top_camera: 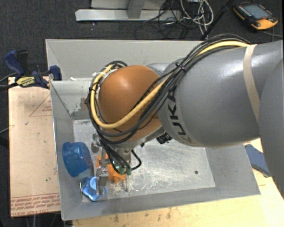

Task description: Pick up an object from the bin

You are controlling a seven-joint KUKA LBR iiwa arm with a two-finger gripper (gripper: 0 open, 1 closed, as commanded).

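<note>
Bin, grey metal, holds 1 blue cup near its left wall, 1 small blue piece in the near-left corner, and 1 small orange thing just beside that. Gripper is low at the orange thing; jaw state cannot be told.

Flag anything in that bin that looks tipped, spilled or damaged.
The blue plastic cup appears tipped on its side by the grey metal bin's left wall. A small crumpled blue piece lies in the near-left corner. The floor is scuffed pale. Nothing looks spilled.
</note>
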